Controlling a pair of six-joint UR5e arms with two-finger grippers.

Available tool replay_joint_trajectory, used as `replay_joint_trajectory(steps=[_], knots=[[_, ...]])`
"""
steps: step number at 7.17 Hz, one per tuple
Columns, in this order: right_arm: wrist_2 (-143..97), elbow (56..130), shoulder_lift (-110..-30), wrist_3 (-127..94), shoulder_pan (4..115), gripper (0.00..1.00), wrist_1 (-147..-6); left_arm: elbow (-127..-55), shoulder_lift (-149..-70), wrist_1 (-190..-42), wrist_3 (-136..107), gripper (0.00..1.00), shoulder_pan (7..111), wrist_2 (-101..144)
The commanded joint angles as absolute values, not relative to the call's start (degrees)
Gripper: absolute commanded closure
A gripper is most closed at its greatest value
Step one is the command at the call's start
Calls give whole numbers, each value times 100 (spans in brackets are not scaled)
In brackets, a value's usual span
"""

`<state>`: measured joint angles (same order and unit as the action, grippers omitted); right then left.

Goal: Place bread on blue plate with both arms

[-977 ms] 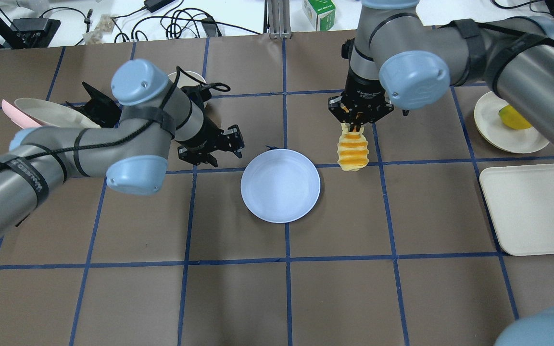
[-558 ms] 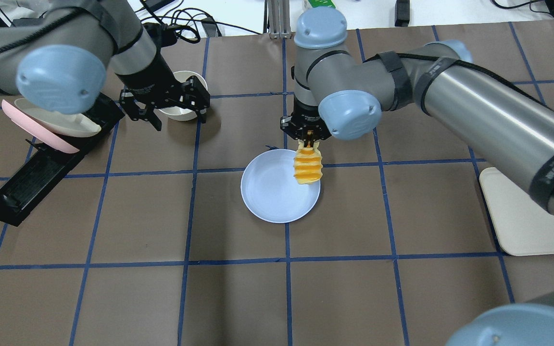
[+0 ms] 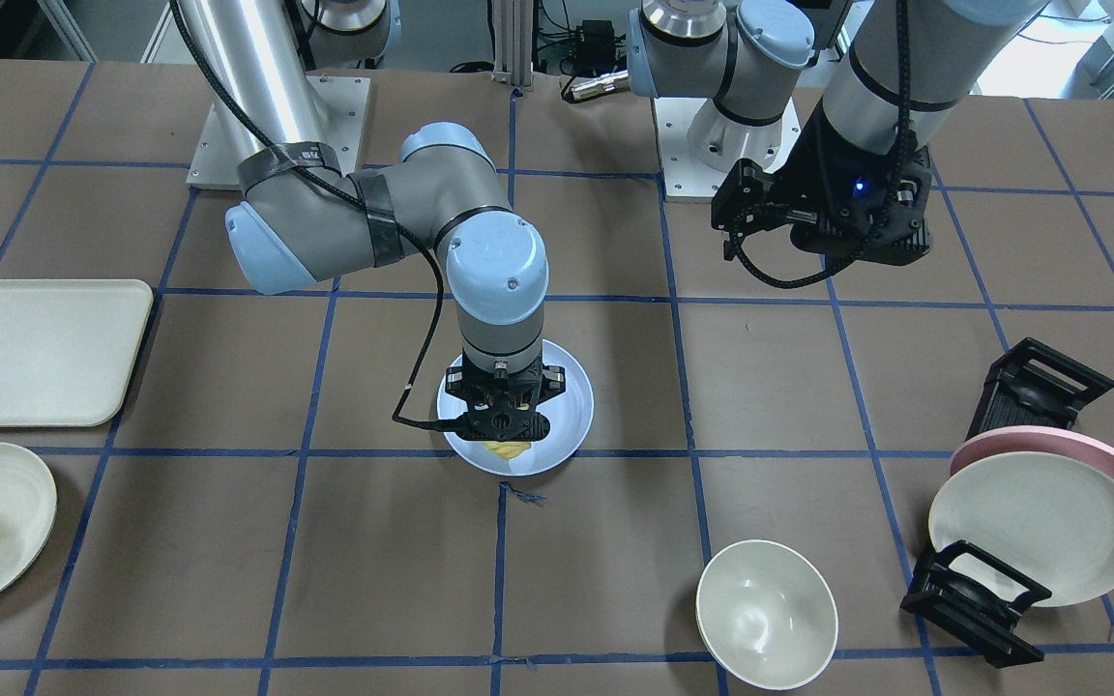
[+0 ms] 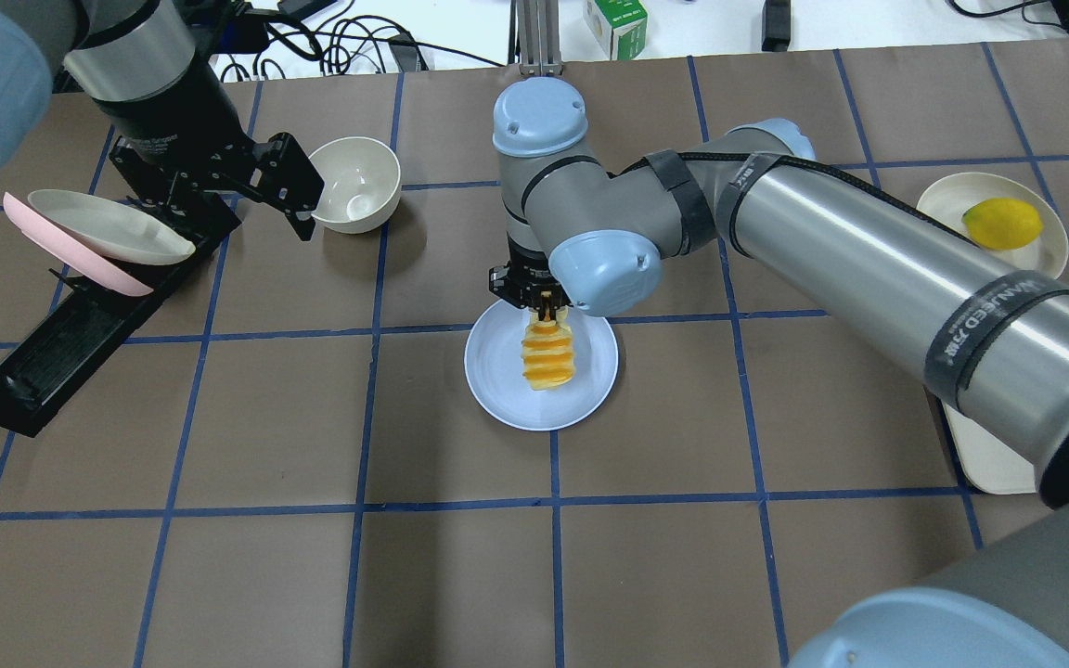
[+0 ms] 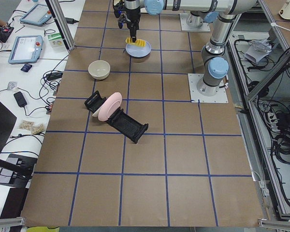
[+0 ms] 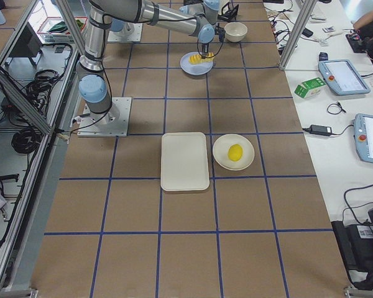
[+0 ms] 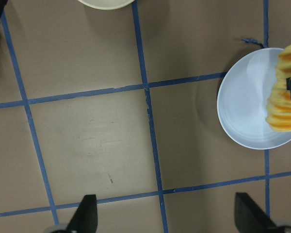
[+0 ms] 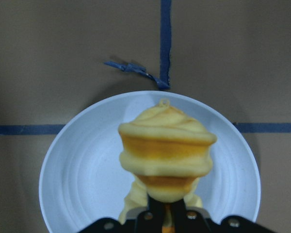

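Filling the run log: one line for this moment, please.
right gripper: shut on bread, over blue plate | left gripper: open, empty

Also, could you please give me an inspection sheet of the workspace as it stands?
Surface: brown table with a blue tape grid; one torn tape end.
Job's things: bread hangs over the blue plate, gripped around its middle; whether it touches the plate cannot be told.
Clutter: white bowl; pink plate and cream plate leaning in a black rack; cream tray; yellow fruit on a second cream plate.
Grippers: right gripper shut on the bread; left gripper open and empty, above the table.
Cables: black cable strapped along the right arm; loose cables on the bench beyond.
Surroundings: green box and handheld screens on the benches.
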<state>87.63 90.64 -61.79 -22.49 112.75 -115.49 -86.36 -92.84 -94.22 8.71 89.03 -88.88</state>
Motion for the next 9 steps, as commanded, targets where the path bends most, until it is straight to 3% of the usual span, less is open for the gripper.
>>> replay_joint_trajectory(steps=[1,2,3,4,6,9], knots=[[8754,9114,-6126,-2381,11294,63,-11523,-8701,-9255,-9098,888,0,8912,-8895],[8754,9114,-6065,-2451,11311,56,-11531,-8753,-9159,-9123,888,0,8912,-8903],[8754,9114,-6030,-2452,11338,21,-11531,-8832,-9158,-9080,888,0,8912,-8895],[8754,9114,-6029,-2452,11338,2,-11523,-8850,-9123,-9079,888,0,8912,-8903],[8763,9036,-6099,-2452,11329,0,-11514,-8868,-9097,-9070,888,0,8912,-8895],[8790,9018,-7133,-2173,10560,0,-10971,-8868,-9097,-9070,888,0,8912,-8895]])
